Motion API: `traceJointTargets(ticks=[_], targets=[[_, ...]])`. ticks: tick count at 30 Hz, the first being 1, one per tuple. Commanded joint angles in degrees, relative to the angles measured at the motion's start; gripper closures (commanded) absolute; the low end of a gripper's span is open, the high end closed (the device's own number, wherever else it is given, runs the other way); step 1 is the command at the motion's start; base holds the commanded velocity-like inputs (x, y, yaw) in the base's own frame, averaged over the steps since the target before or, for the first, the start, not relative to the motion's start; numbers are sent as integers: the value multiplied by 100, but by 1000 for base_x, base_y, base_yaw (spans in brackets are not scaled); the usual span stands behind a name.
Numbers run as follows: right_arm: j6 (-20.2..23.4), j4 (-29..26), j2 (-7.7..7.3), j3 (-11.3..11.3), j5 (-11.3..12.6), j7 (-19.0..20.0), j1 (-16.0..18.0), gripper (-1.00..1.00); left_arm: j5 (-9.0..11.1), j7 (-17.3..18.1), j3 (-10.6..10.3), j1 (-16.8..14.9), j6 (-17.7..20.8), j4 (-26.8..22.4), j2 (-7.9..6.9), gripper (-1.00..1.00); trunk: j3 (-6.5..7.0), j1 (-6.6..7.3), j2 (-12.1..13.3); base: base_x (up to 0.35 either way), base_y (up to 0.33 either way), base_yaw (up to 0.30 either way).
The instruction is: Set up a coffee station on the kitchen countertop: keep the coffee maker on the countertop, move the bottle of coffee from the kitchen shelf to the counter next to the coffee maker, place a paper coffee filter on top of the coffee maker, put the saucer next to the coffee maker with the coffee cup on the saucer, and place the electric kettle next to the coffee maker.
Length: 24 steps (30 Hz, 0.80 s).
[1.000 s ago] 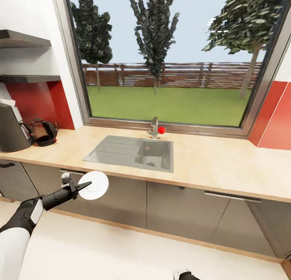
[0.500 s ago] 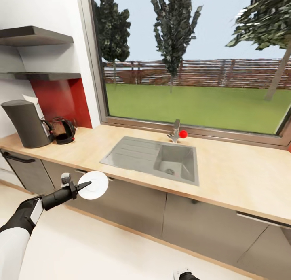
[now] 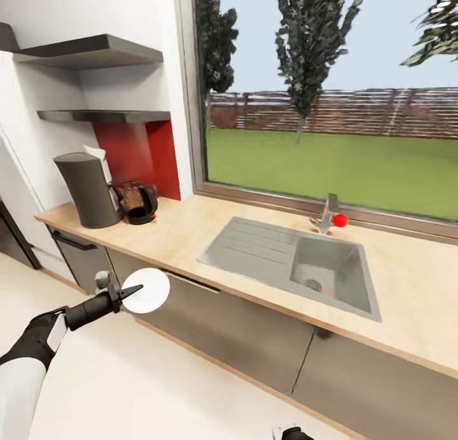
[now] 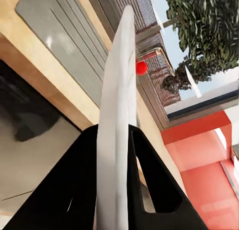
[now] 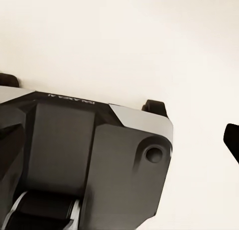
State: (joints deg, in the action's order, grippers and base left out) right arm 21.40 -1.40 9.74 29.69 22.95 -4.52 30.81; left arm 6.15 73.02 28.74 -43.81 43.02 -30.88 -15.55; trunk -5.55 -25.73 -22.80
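Head view: the left gripper [image 3: 127, 295] is held low in front of the cabinet fronts, its 2 fingers clamped on the edge of the saucer [image 3: 147, 290], a flat white disc facing the camera; the long tan countertop [image 3: 191, 233] runs behind it with a steel sink [image 3: 299, 262]; at the counter's far left end stands the coffee maker [image 3: 89, 189], a tall dark-grey drum, with the glass electric kettle [image 3: 140, 203] just beside it and a pale paper coffee filter [image 3: 98, 157] showing behind the drum's top; 2 dark shelves [image 3: 105, 84] hang above. Left wrist view: the saucer is seen edge-on, pinched between the black fingers [image 4: 74, 190], with the sink beyond. Right wrist view: the robot's own grey base [image 5: 84, 155] over pale floor; whether the right pincer is apart or together cannot be told. Judged step: carrying the saucer to the coffee maker; next it needs lifting over the counter edge and laying flat beside the drum.
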Motion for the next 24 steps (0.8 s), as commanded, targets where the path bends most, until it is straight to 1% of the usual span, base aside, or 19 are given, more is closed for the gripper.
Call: traceJointTargets(ticks=[1,7,20,24], targets=[[31,-10,1,46,60,-32,4,-100,9,1,7,-5,40,3,-1,100,-18,-5,-12,209,288,242],[31,-10,-2,46,62,-26,0,-100,9,1,9,-5,28,6,7,100,-47,-5,-12,208,288,224],[31,-10,-9,46,65,-23,-5,-100,9,-7,9,-5,23,11,26,100,-52,-5,-12,211,288,25],[31,-7,0,51,60,-20,-14,-100,32,-7,17,-8,23,11,17,100,-52,-5,-12,211,288,232]])
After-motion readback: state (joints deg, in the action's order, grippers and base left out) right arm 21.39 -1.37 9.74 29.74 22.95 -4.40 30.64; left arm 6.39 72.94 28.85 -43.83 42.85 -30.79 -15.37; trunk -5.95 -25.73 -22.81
